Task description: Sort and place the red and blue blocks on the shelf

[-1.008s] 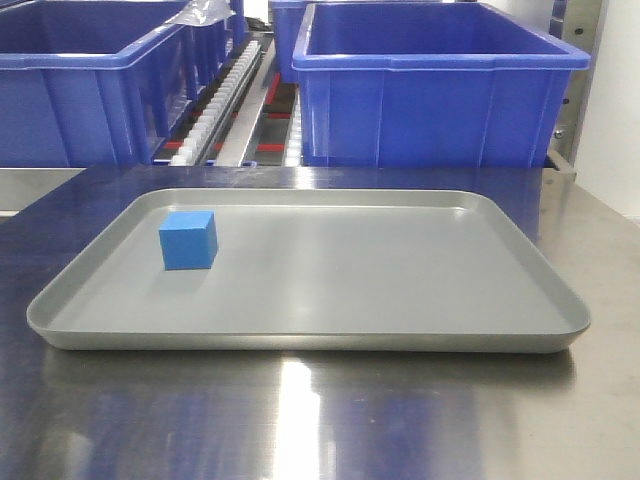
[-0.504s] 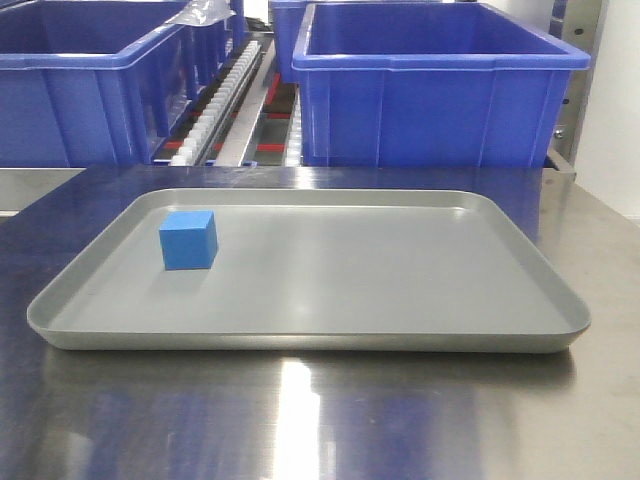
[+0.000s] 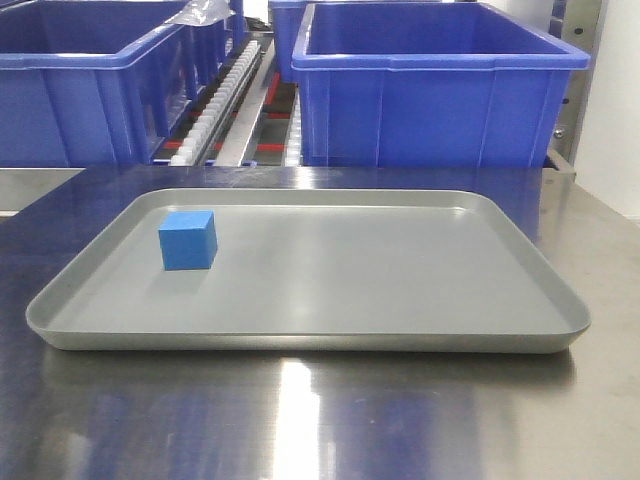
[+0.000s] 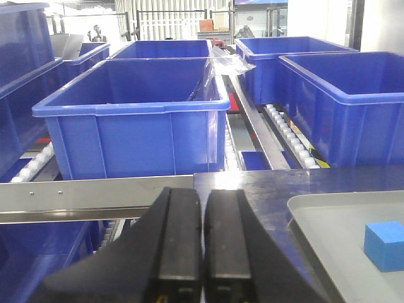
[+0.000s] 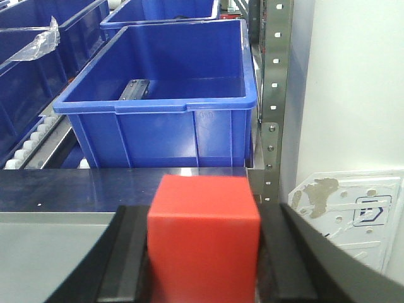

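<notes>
The left gripper [image 4: 202, 211] has its fingers [image 4: 180, 243] pressed together with nothing between, while the right gripper [image 5: 203, 255] clamps the red block [image 5: 202, 227].

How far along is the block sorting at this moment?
Done: the red block is off the tray, but no block shows on the shelf yet. In hand: the right gripper is clamped on the red block, facing a blue bin. Left: the blue block sits on the tray, and the left gripper is shut and empty. Both placements remain.
</notes>
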